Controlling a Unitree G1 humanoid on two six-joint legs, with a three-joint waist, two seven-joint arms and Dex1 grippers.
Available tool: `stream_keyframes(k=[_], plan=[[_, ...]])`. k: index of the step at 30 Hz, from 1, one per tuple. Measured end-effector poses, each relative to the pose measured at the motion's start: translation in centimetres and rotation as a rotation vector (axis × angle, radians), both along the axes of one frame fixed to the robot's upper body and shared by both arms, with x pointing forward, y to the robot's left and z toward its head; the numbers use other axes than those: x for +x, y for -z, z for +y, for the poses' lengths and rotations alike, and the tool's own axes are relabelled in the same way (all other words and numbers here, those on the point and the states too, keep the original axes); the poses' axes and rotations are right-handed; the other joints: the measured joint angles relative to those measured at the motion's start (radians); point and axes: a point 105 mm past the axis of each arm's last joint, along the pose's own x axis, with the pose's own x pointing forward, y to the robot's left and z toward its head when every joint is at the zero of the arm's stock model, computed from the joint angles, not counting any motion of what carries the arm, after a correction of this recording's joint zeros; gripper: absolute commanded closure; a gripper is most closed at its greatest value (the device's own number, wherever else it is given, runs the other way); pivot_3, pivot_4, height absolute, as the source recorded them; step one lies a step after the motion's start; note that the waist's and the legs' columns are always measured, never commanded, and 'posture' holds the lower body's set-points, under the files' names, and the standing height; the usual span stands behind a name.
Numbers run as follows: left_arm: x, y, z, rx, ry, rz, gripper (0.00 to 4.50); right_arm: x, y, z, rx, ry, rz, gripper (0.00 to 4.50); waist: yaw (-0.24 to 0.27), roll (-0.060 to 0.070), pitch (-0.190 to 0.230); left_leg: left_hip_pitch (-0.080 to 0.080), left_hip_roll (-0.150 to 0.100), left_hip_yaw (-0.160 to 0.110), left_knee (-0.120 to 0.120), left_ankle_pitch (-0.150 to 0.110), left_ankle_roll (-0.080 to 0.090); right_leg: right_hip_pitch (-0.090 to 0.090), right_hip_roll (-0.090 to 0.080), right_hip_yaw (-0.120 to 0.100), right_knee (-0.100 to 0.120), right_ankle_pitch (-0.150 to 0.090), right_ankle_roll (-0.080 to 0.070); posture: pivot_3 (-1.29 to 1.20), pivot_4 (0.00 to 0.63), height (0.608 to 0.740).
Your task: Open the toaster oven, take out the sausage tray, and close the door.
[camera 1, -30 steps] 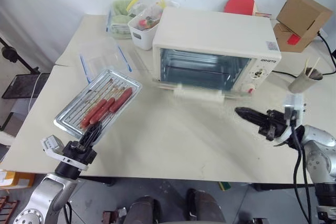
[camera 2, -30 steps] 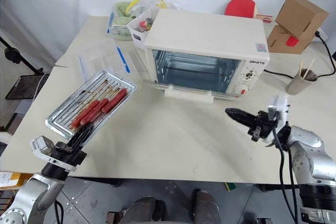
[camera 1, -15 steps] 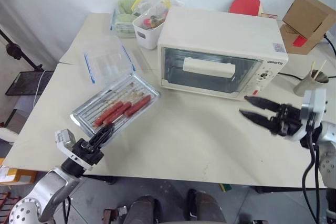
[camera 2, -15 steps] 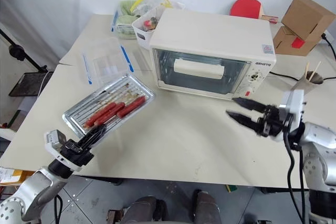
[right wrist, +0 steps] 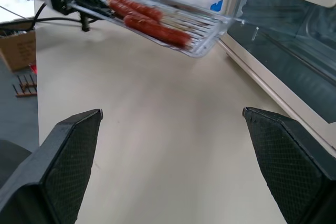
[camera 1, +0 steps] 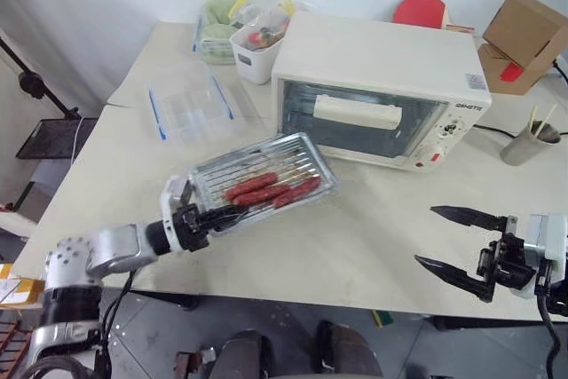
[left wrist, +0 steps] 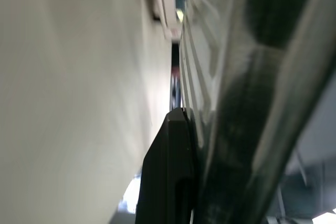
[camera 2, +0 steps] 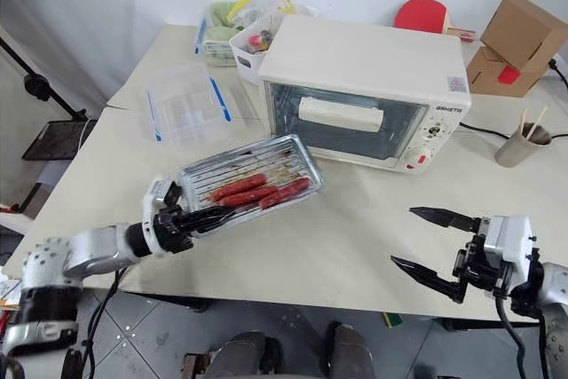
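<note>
Jaws: the left gripper (camera 1: 216,216) is clamped on the near short rim of the sausage tray (camera 1: 262,177); the right gripper (camera 1: 454,246) has its two fingers spread wide with nothing between them

Tray held off the table (camera 1: 355,237), roughly level, slightly tilted; three red sausages (camera 1: 271,191) lie across its ridged bottom. It hangs in front of the toaster oven (camera 1: 382,86), toward the oven's left front corner, apart from it. In the right wrist view the tray (right wrist: 168,19) floats clear above the tabletop, near the glass but not touching

The door (camera 1: 359,119) appears shut: glass upright against the front, cream bar handle (camera 1: 357,112) across the upper part. Oven cavity behind the glass looks empty as far as can be told

Right gripper hovers over the near right part of the table, well apart from oven and tray, pointing across toward the left

Other things: clear container with blue edges (camera 1: 191,111) on the table's left half, white bin (camera 1: 257,42) behind it, cardboard box (camera 1: 524,31) and paper cup (camera 1: 524,141) at the far right

Judgement: opening, removal and closing all look done; what is in hand is carrying the tray. Next move likely calls for lowering the tray flat onto bare table and only then letting go, keeping it level so the sausages do not roll
</note>
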Motion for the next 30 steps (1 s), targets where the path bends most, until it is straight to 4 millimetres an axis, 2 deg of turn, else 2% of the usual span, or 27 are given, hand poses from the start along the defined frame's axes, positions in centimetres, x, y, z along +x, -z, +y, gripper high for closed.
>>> stream_keyframes(k=[6, 10, 12, 16, 23, 28, 30], plan=[[0.0, 0.8, -0.7, 0.005, 0.078, 0.070, 4.50, -2.2, 0.4, 0.1, -0.017, 0.055, 0.027, 0.03, -0.008, 0.000, 0.000, 0.000, 0.002, 0.000, 0.000, 0.000, 0.000, 0.000, 0.009, 0.001, -0.002, 0.000, 0.000, 0.00, 0.150, 0.740], [-0.7, 0.9, -1.2, 0.028, 0.158, 0.088, 4.50, -3.0, 0.4, -0.3, -0.023, 0.098, 0.034, 0.03, -0.007, 0.000, 0.000, 0.001, 0.001, 0.001, 0.000, -0.001, -0.005, 0.000, 0.006, 0.003, -0.001, 0.000, 0.000, 0.00, 0.150, 0.740], [-1.0, 1.1, -2.0, 0.049, 0.218, 0.105, 4.50, -3.6, 0.4, -0.4, -0.026, 0.114, 0.037, 0.03, -0.002, 0.000, 0.000, 0.001, 0.001, 0.001, 0.000, -0.002, -0.005, 0.000, 0.002, 0.002, -0.001, 0.000, 0.000, 0.00, 0.150, 0.740], [-0.7, 1.5, -4.2, 0.107, 0.328, 0.102, 4.50, -4.6, 0.8, -0.6, -0.029, 0.135, 0.060, 0.03, 0.007, 0.000, 0.000, 0.000, 0.000, 0.002, 0.000, -0.002, -0.005, 0.000, 0.008, 0.003, -0.002, 0.001, 0.001, 0.00, 0.150, 0.740], [0.6, 2.1, -7.7, 0.164, 0.416, 0.090, 4.50, -5.6, 0.9, -0.5, -0.030, 0.149, 0.073, 0.03, 0.015, 0.001, -0.001, 0.001, 0.002, 0.003, 0.000, -0.001, -0.005, 0.000, 0.013, 0.005, -0.003, 0.001, 0.002, 0.00, 0.150, 0.740], [1.8, 2.2, -9.1, 0.199, 0.427, 0.072, 4.50, -5.9, 1.0, -0.3, -0.027, 0.155, 0.079, 0.03, 0.026, 0.004, -0.003, 0.002, 0.000, 0.003, 0.000, -0.002, -0.006, 0.002, 0.008, 0.007, -0.006, 0.001, 0.003, 0.00, 0.150, 0.740], [2.2, 2.2, -9.4, 0.205, 0.428, 0.074, 4.50, -5.9, 0.9, -0.2, -0.026, 0.155, 0.073, 0.03, 0.028, 0.005, -0.003, 0.002, -0.001, 0.002, 0.000, -0.002, -0.006, 0.002, 0.000, 0.006, -0.005, 0.002, 0.003, 0.00, 0.150, 0.740]])
